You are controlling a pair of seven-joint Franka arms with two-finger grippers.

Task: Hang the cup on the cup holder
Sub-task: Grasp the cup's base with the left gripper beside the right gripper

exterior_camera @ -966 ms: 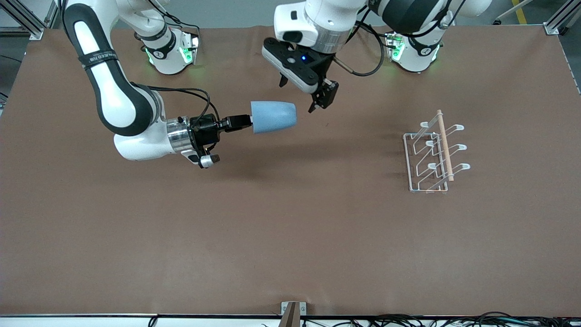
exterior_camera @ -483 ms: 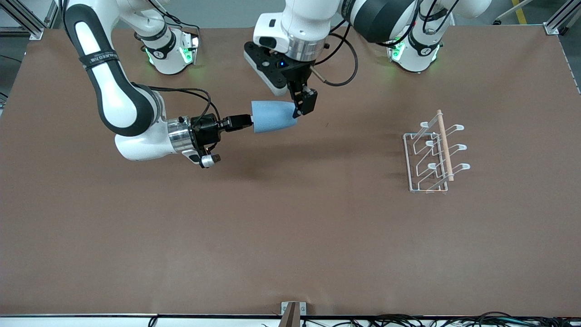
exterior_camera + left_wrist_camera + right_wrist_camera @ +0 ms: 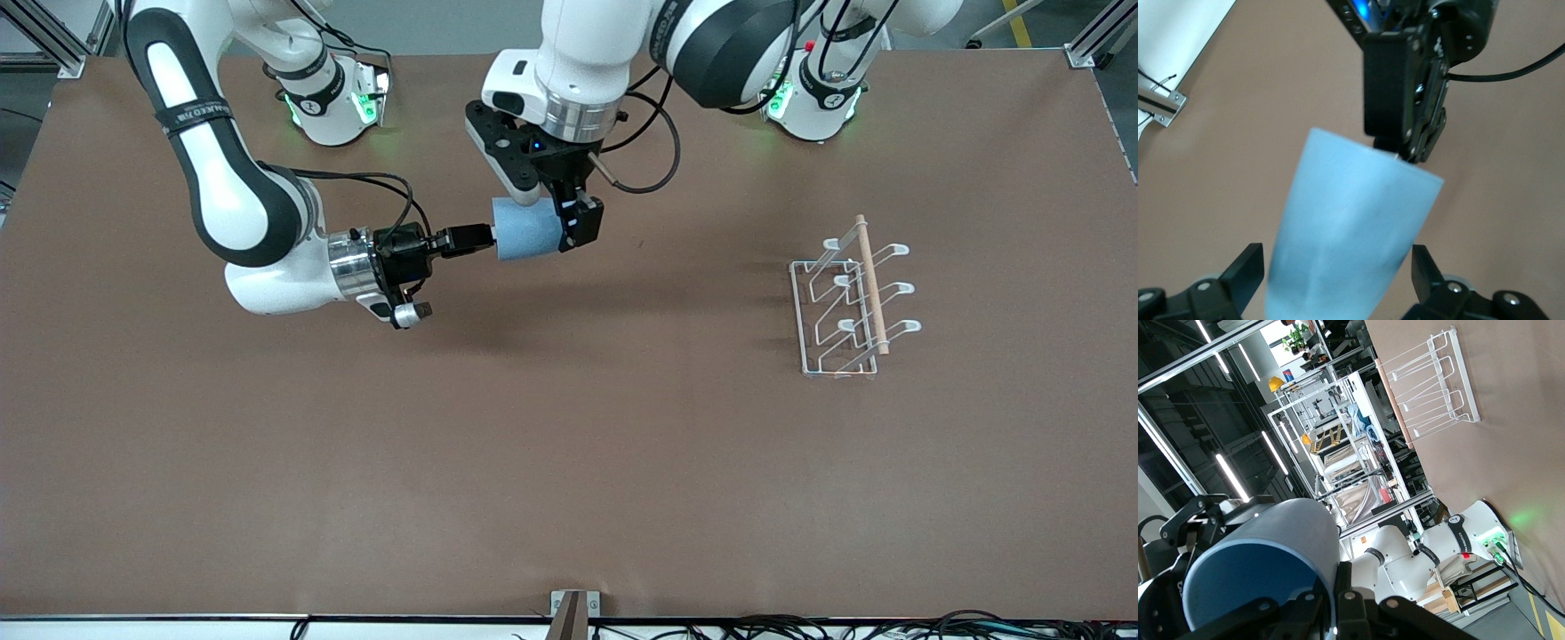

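The cup [image 3: 528, 239] is held sideways above the table [image 3: 569, 462] by its wide end in the shut right gripper [image 3: 484, 236]. Its narrow end is straddled by the left gripper [image 3: 556, 224], fingers spread, contact not discernible. Bare table separates them from the cup holder [image 3: 849, 298]. A second ago, the left gripper hung clear of the cup.

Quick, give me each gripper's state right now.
Right gripper: shut on the cup, held sideways above the table.
Left gripper: open, fingers either side of the cup's narrow end.
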